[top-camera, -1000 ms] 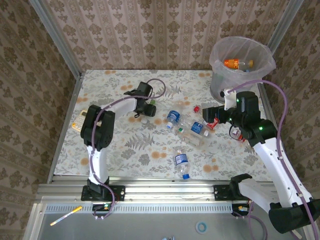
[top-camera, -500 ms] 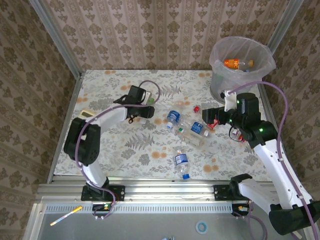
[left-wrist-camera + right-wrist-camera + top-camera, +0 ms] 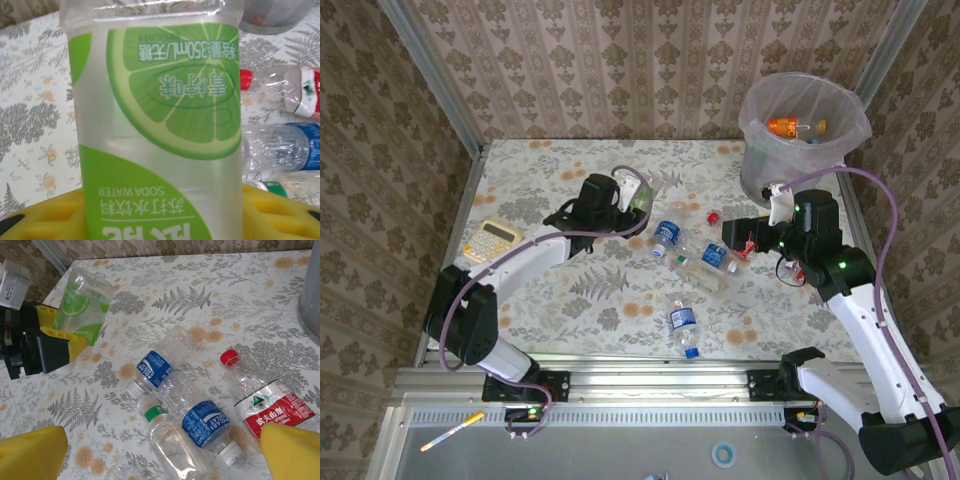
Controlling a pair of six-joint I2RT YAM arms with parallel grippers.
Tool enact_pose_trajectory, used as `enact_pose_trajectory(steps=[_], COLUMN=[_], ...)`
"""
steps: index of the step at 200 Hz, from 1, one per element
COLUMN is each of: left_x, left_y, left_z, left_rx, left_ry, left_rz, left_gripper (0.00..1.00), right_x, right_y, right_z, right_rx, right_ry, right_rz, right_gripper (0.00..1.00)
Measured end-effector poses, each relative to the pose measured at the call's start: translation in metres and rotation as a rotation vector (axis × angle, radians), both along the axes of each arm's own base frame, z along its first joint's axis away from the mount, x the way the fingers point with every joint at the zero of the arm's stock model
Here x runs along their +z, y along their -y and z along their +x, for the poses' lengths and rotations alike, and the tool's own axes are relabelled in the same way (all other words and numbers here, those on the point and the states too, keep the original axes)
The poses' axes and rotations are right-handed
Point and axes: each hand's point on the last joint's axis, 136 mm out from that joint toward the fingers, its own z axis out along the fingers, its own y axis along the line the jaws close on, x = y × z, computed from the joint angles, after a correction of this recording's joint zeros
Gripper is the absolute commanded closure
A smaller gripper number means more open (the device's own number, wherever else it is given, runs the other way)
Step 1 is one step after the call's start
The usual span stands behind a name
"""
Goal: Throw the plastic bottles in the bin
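Observation:
My left gripper (image 3: 618, 207) is shut on a clear bottle with a lime-green label (image 3: 638, 194), held off the table left of centre. In the left wrist view that green-label bottle (image 3: 160, 115) stands between the yellow fingers (image 3: 42, 217). My right gripper (image 3: 738, 238) hangs open over a cluster of lying bottles, its yellow fingertips (image 3: 290, 450) wide apart with nothing between them. Below it lie two blue-label bottles (image 3: 156, 367) (image 3: 207, 425), a clear one with a green band (image 3: 172, 440) and a red-capped one (image 3: 260, 400). The grey bin (image 3: 760, 165) stands at the far right with an orange bottle (image 3: 788, 126) inside.
Another blue-label bottle (image 3: 684, 325) lies alone near the front edge. A yellow calculator (image 3: 492, 238) rests at the left side of the table. Wallpapered walls close in the table at the back and on both sides.
The left arm has swung right with the green-label bottle, and its elbow has dropped toward the front left, uncovering the calculator. The right arm has stayed nearly still.

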Motion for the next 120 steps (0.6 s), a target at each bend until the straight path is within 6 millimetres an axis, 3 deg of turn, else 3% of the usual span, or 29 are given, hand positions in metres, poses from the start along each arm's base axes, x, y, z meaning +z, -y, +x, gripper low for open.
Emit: enact_pose_trajectory(steps=[76, 120], left_x=[0.022, 0.046], left_y=[0.022, 0.049], left_z=[-0.021, -0.038], left_rx=[-0.091, -0.172], left_ry=[0.064, 0.115], left_rz=[-0.016, -0.043], left_gripper=[0.59, 0.59], right_x=[0.003, 0.008], right_y=[-0.008, -0.022], right_z=[-0.002, 0.000], right_rx=[0.013, 0.050], right_ry=[-0.001, 0.003], right_rz=[0.073, 0.181], right_gripper=[0.00, 0.00])
